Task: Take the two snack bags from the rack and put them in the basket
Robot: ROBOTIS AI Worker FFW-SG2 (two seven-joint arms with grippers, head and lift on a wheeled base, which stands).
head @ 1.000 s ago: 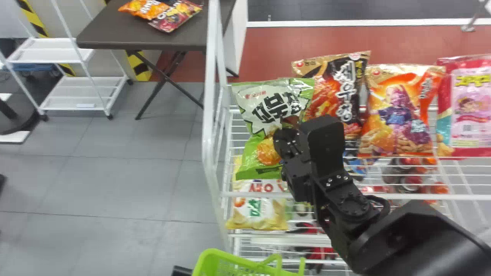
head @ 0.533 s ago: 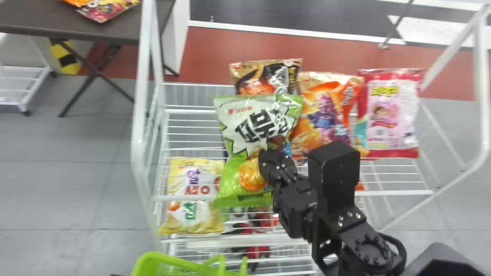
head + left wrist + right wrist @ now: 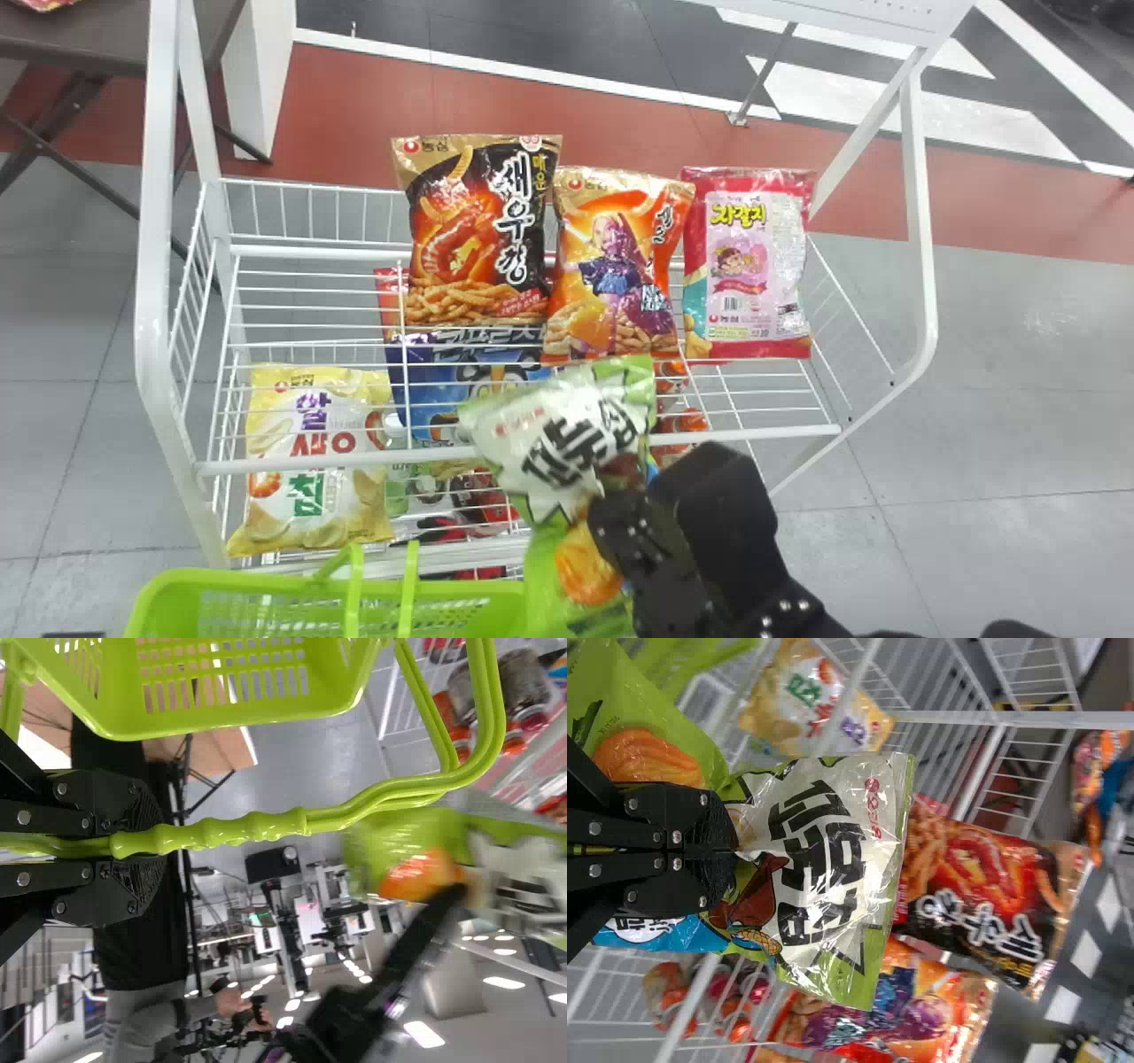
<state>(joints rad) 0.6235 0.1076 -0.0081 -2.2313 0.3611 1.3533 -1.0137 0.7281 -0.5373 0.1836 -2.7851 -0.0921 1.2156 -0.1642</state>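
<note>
Bags number six in our head view: one green-and-white bag (image 3: 558, 461) gripped by the right pincer (image 3: 611, 523), and five more at the white rack (image 3: 532, 452). Of those five, three stand side by side along the back, a black-and-gold bag (image 3: 478, 239), an orange bag (image 3: 616, 266) and a pink-and-red bag (image 3: 749, 257); one yellow-and-white bag (image 3: 314, 478) sits at the front left, and one blue bag (image 3: 469, 377) shows through the wires. We count one lime basket (image 3: 461, 602) and, in the far left corner, one dark bench (image 3: 80, 40). Where the head view gives us the whole row of three, the left wrist view gives us the left pincer (image 3: 146, 847), closed around the basket's handle (image 3: 239, 828); the right wrist view brings up the right pincer (image 3: 731, 850) close, its fingers pinched together on the green-and-white bag. That bag is held near its middle, the pale printed part reaching out past the fingertips and the green part with the orange picture alongside the pincer, in front of the rack and near the basket's right end.
</note>
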